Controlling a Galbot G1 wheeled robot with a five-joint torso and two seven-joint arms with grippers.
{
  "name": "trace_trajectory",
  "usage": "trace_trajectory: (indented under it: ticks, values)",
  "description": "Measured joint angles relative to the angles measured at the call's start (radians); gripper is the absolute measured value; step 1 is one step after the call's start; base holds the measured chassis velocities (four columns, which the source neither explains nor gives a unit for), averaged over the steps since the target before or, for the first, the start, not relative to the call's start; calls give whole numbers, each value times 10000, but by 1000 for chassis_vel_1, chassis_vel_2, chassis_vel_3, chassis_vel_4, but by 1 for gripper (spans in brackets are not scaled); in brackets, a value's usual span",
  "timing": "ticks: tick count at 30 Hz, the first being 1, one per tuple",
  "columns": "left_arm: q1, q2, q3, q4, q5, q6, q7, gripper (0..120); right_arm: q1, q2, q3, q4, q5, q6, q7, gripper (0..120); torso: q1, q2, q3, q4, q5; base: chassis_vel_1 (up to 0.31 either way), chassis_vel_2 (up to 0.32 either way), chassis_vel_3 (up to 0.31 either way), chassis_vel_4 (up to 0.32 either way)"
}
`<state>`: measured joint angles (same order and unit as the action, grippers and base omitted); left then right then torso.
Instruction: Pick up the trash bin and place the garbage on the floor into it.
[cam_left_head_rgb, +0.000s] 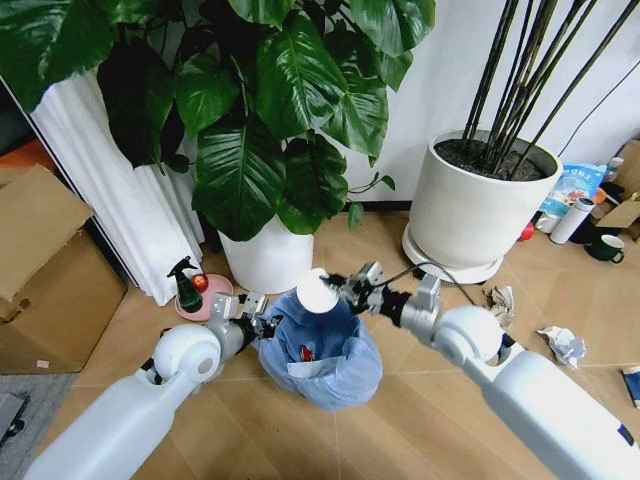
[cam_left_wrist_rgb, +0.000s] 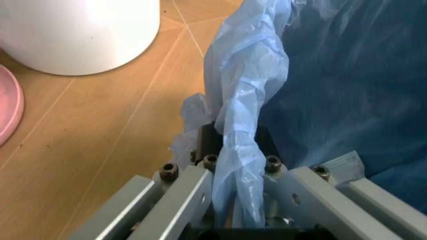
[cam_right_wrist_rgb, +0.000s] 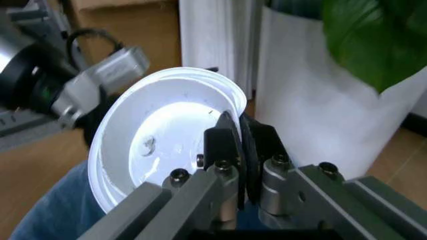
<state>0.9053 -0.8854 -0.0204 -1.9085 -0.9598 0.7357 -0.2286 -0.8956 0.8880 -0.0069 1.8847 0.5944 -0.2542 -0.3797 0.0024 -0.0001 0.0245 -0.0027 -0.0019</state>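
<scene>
While the left gripper (cam_left_head_rgb: 262, 322) is clamped on the bag-lined rim of the trash bin (cam_left_head_rgb: 325, 350) at lower centre of the head view, the right gripper (cam_left_head_rgb: 345, 288) pinches a white disc (cam_left_head_rgb: 316, 291) just over its opening, so the drop step is in hand and I judge it calls for parting those fingers over the opening

Trash bins: one (cam_left_head_rgb: 325, 355), with a light-blue bag
White discs: one (cam_left_head_rgb: 316, 291)
Red cans: one (cam_left_head_rgb: 304, 352), inside the bin
Crumpled papers on the floor (cam_left_head_rgb: 250, 420): two (cam_left_head_rgb: 563, 343) (cam_left_head_rgb: 500, 299)
White plant pots: two (cam_left_head_rgb: 268, 258) (cam_left_head_rgb: 480, 205)
Spray bottles: one (cam_left_head_rgb: 186, 285)
Cardboard boxes: two (cam_left_head_rgb: 45, 270)
Dark mugs: one (cam_left_head_rgb: 606, 248)
Grippers: two (cam_left_head_rgb: 262, 323) (cam_left_head_rgb: 343, 287)
</scene>
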Motion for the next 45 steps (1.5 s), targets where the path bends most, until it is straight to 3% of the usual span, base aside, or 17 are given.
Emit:
trace_trajectory:
  ticks: [2, 9, 11, 14, 20, 29, 40, 45]
  values:
    - [-6, -3, 0, 13, -15, 2, 0, 0, -11, 7, -27, 7, -29, -98, -7, 1, 0, 0, 0, 0, 0, 0, 0, 0, 0]
    - [-31, -19, -13, 27, -23, 4, 13, 0, -23, 105, -97, 44, -29, -384, -6, 29, 0, 0, 0, 1, -1, 0, 0, 0, 0]
    - [-36, -23, -16, 27, -25, 4, 14, 0, -41, 109, -97, 44, -29, -384, -66, 32, 0, 0, 0, 1, -1, 0, 0, 0, 0]
    - [-33, -24, -24, 21, -26, 4, 14, 0, -109, 130, -92, 44, -25, -373, -105, 48, 0, 0, 0, 0, 0, 0, 0, 0, 0]
    - [-4, -9, -49, -21, -25, 5, 1, 0, -191, 130, 0, 82, -13, -328, -94, 64, 0, 1, 0, 0, 0, 0, 0, 0, 0]
    - [591, 71, -615, -215, 180, 4, -28, 0, -1178, 174, 1814, 269, -14, 42, 1364, 98, 0, 1, -1, 2, -2, 0, 0, 0, 0]
    - [1740, 461, -1902, -796, 574, 1, 209, 0, -3487, 871, 4059, 140, -1286, 740, 2064, 100, 0, 1, -1, 1, -2, 0, 0, 0, 0]
    - [2081, 551, -2450, -982, 596, -1, 230, 0, -3810, 1337, 4565, -69, -1791, 742, 2078, 100, 0, 1, -2, 1, -3, 0, 0, 0, 0]
